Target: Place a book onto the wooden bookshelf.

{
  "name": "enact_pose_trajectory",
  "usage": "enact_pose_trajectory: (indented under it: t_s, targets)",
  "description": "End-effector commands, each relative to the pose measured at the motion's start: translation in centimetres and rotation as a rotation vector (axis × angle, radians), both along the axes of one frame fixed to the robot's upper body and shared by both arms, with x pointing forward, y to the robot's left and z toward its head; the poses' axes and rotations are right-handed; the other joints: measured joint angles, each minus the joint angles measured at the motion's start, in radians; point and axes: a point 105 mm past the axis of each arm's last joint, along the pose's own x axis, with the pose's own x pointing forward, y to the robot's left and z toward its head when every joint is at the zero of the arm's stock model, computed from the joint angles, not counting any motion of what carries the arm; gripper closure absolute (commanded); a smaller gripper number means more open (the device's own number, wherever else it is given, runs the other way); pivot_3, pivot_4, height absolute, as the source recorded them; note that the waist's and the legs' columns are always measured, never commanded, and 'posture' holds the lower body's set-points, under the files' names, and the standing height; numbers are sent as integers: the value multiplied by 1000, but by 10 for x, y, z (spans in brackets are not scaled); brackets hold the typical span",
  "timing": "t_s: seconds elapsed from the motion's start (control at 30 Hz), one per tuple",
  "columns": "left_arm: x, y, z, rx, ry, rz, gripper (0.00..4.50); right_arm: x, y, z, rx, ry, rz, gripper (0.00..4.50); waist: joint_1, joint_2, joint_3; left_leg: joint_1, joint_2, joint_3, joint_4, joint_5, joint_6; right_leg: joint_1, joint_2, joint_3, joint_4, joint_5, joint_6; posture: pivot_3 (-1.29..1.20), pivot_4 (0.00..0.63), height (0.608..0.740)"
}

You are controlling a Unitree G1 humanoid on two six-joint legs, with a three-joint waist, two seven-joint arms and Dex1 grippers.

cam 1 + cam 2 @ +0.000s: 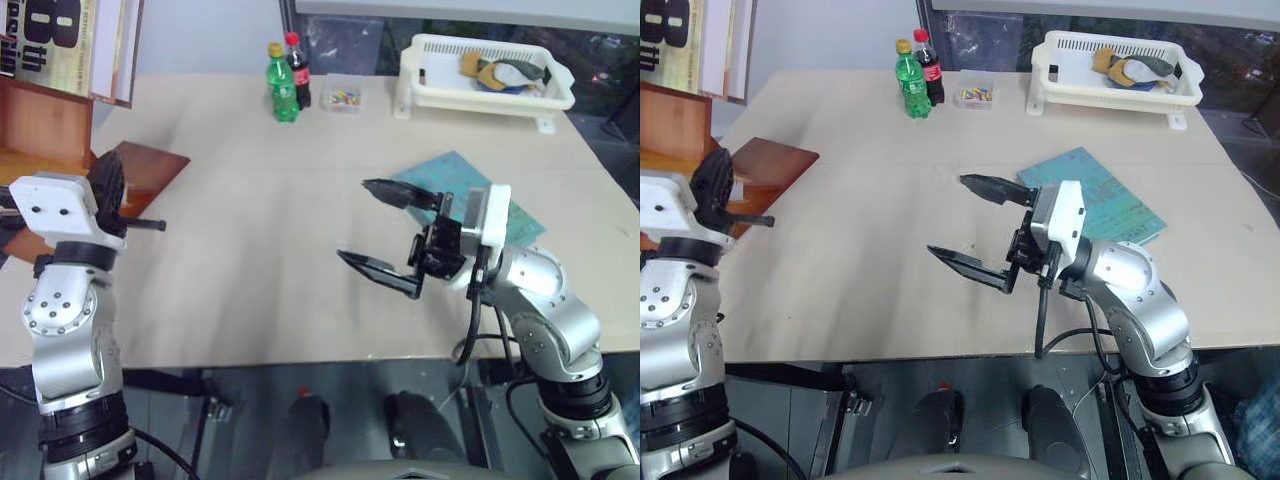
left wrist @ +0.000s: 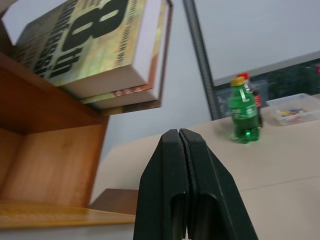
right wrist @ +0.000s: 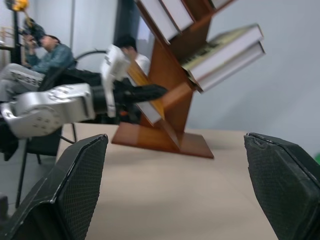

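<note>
Where grey wall meets beige table (image 1: 250, 260) — bookshelf (image 1: 45, 130).

Beige table (image 1: 250, 260) (pale wall (image 2: 260, 35) behind).

Head views overlook table (image 1: 260, 250); wrist views face bookshelf (image 2: 55, 150).

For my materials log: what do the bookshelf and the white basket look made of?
Bookshelf: looks like wood or wood veneer, reddish-brown, with a smooth polished sheen and faint grain on its boards. Basket: apparently moulded plastic, white, with slotted walls and a rounded rim.
</note>
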Motion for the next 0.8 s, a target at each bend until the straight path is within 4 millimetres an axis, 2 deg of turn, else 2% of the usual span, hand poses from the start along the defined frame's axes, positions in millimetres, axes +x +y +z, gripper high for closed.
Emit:
enact_pose_trajectory:
  t_s: [0.03, 0.27, 0.37, 0.47, 0.63, 0.77, 0.8]
  targets:
    - [-4, 14, 15, 12, -48, 79, 4447, -7, 3, 11, 20, -66, 40, 0, 0, 0, 0, 0, 0, 0, 0, 0, 0, 0, 0, 0, 0, 0, 0, 0, 150, 740]
    - [-5, 43, 22, -48, -67, 176, 4447, -4, 2, 10, 3, -69, 23, 0, 0, 0, 0, 0, 0, 0, 0, 0, 0, 0, 0, 0, 0, 0, 0, 0, 150, 740]
    - [-3, 42, 25, -45, -73, 164, 4447, -3, 1, 9, 0, -72, 14, 0, 0, 0, 0, 0, 0, 0, 0, 0, 0, 0, 0, -1, 0, 0, 0, 0, 150, 740]
    - [2, 27, 28, -13, -81, 84, 4447, -2, 1, 9, -2, -73, 5, 0, 0, 0, 0, 0, 0, -1, 0, 0, 0, 0, 0, -1, 1, 0, 0, 0, 150, 740]
    - [2, -28, 22, -10, -40, -260, 4447, 3, -6, 5, -13, -47, -43, 0, 0, 0, 0, -1, 0, -1, 0, 0, 0, 0, 0, -1, 0, 0, 0, 0, 150, 740]
    - [-5, -77, -17, -95, 165, -542, 4447, 15, -22, -8, -52, 42, -172, 0, 0, 0, 0, -2, 0, 1, -1, 0, -1, 0, -2, 0, -4, 0, 0, 0, 150, 740]
    - [-6, -84, -28, -108, 223, -584, 3927, 19, -28, -13, -78, 60, -222, 0, 0, 0, 0, -2, 0, 1, -1, 0, -1, 0, -3, 0, -4, 0, 0, 0, 150, 740]
